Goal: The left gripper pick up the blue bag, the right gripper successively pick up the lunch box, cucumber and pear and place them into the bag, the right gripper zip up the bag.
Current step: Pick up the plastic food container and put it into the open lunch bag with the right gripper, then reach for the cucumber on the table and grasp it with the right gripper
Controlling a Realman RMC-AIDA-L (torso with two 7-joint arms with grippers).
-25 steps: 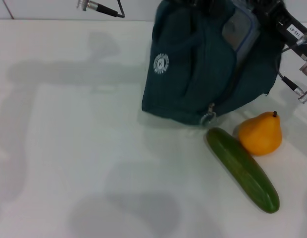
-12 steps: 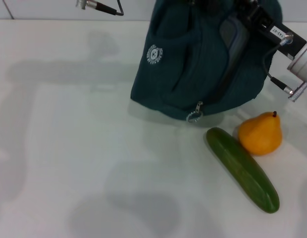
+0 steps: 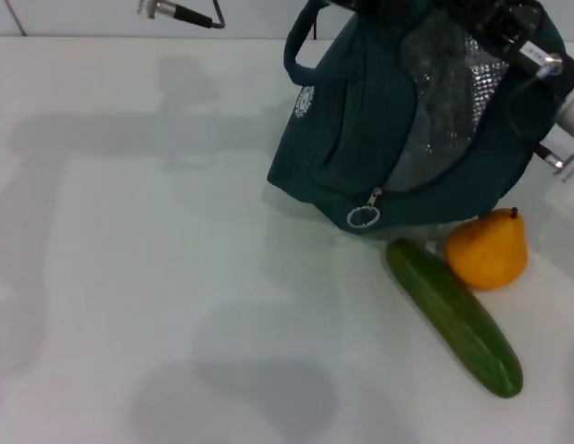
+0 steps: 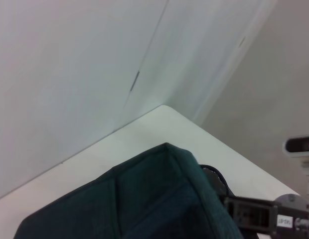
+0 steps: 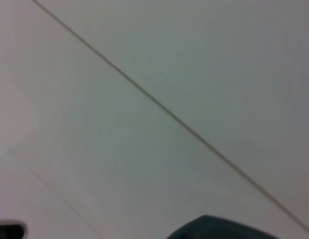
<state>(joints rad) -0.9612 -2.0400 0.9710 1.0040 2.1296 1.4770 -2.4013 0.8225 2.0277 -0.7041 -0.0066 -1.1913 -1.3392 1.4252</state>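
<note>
Left jaw is nearly shut on the blue bag up top, can't tell how the right one stands, it's out of the head view. Bag's mouth now gapes wider than half a second ago, foil lining showing. Cucumber and pear haven't budged on the table.

Both arms high — right end effector out of the head view

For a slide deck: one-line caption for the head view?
Blue bag gaping to show its foil lining, cucumber and pear lying on the white table just in front.
</note>
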